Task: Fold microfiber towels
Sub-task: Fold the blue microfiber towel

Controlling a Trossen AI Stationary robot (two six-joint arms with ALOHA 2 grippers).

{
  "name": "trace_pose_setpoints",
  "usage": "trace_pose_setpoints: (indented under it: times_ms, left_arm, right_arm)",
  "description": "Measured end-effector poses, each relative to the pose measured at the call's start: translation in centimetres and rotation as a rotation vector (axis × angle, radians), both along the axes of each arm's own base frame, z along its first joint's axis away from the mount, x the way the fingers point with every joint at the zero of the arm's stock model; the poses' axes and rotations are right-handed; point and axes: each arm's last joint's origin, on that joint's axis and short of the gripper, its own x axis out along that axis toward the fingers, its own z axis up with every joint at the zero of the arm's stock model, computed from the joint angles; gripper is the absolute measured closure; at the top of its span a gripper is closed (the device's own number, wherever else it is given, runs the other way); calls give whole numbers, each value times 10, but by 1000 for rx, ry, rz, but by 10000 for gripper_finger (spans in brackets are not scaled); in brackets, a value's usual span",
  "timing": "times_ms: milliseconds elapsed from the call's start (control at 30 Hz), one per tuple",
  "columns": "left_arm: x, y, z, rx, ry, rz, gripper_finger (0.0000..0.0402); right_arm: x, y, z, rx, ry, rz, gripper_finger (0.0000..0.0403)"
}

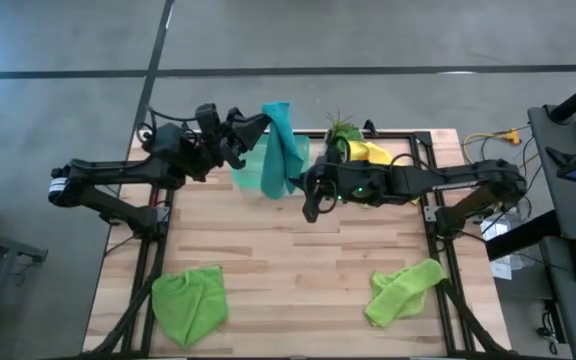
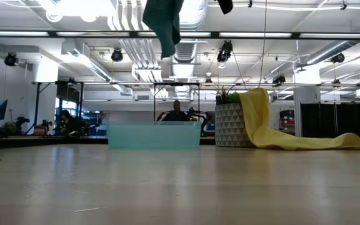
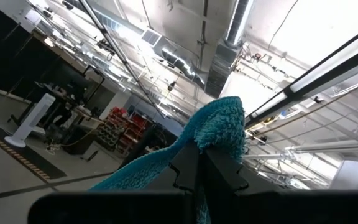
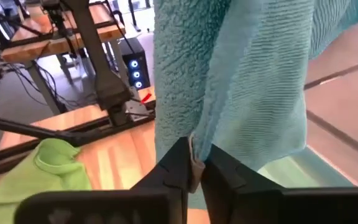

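Two claws lift the teal towel (image 1: 280, 150) off the bench (image 1: 288, 250), at the far edge, above a translucent tray (image 2: 154, 134). The left claw (image 3: 202, 163) is clenched on the towel's upper corner, the cloth bunched over its fingertips and trailing away below. The right claw (image 4: 192, 167), lower and just beside the hanging cloth, is clamped on a fold of its lower edge; its jaws stand nearly together with a thin bit of towel between them. The towel hangs in loose vertical folds between the two grips, clear of the bench, with nothing creased flat. Behind the right claw, a yellow towel (image 1: 371, 152) is draped over a small potted plant (image 1: 342, 128) and spills onto the bench. Well away from both claws, at the near edge, two green towels lie crumpled: one on the left arm's side (image 1: 190, 303), one on the right arm's side (image 1: 404, 290). By the look of it, the job has barely begun: no towel shows a finished, squared fold, and this first one is only held up, presumably to be spread or doubled over. All four cloths seem left to do, and whether the tray is meant to receive them cannot be told.
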Motion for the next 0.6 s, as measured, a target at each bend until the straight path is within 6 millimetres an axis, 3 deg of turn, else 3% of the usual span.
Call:
trace_pose_setpoints:
  times_ms: [400, 600]
  left_arm:
    - [-6, 0, 4, 23, -3, 14, 402]
    - [-4, -3, 0, 140, 55, -18, 379]
  right_arm:
    - [-29, -2, 6, -31, 138, 8, 394]
    - [-62, -4, 18, -62, 219, 58, 394]
